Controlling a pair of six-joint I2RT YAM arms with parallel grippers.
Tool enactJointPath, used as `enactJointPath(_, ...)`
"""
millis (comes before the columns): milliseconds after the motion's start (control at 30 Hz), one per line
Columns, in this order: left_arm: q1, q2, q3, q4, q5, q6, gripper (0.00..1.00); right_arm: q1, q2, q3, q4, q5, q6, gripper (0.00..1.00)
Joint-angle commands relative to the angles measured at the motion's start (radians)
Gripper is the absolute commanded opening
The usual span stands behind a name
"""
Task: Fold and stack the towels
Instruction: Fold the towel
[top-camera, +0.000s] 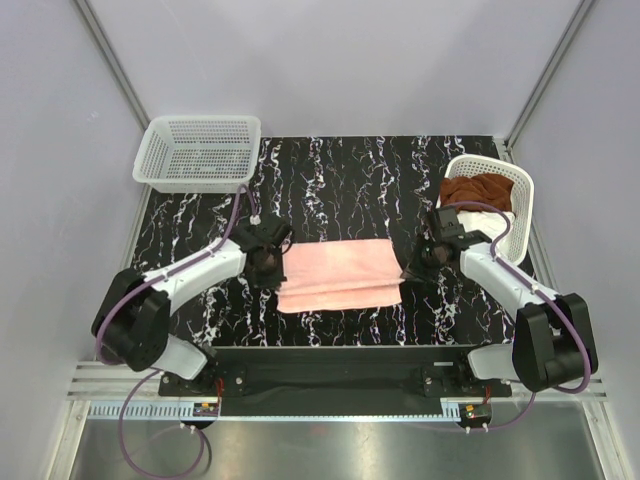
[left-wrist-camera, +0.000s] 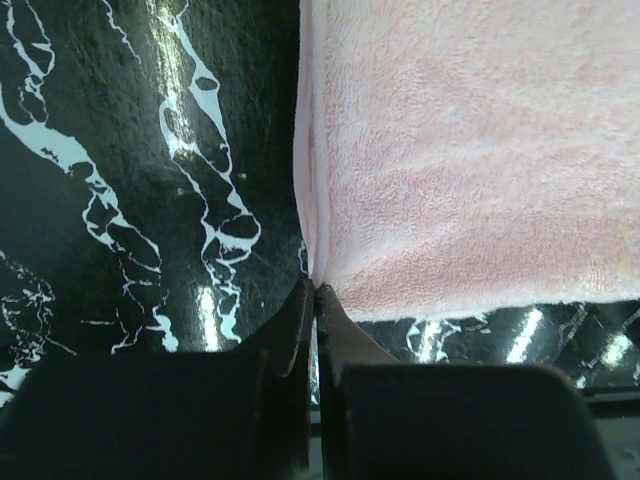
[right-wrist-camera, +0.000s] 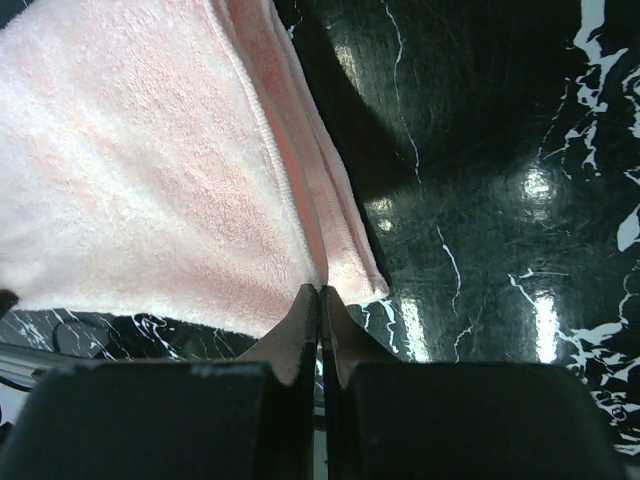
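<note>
One pink towel (top-camera: 340, 272), one rust-brown towel (top-camera: 478, 188), two baskets (top-camera: 162, 165) (top-camera: 522, 200)

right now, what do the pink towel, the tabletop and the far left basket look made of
Pink towel: soft terry cloth, matte; fuzzy pile shows. Tabletop: glossy black, white-veined like marble, possibly printed laminate; lights reflect in it. Far left basket: white plastic, likely; moulded mesh walls.

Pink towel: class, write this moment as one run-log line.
pink towel: partly folded | left gripper: shut on left edge | right gripper: shut on right edge

Table (top-camera: 350, 180) open beyond pink towel (top-camera: 338, 272) (baskets (top-camera: 205, 121) flank it)
</note>
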Motion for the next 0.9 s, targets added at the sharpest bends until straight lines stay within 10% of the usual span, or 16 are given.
enactJointPath(0,-0.008,-0.092,0.046,-0.055,-0.003,-0.011,0.00,0.010,-0.018,0.058,-0.095,0.054,-0.016,0.00)
enactJointPath(400,-0.048,-0.114,-0.207,0.135,0.117,-0.074,0.00,0.009,-0.018,-0.178,0.123,-0.019,0.065,0.00)
enactJointPath(867,-0.063,-0.108,-0.138,0.048,0.040,-0.056,0.00,0.010,-0.066,-0.123,0.046,0.002,0.044,0.00)
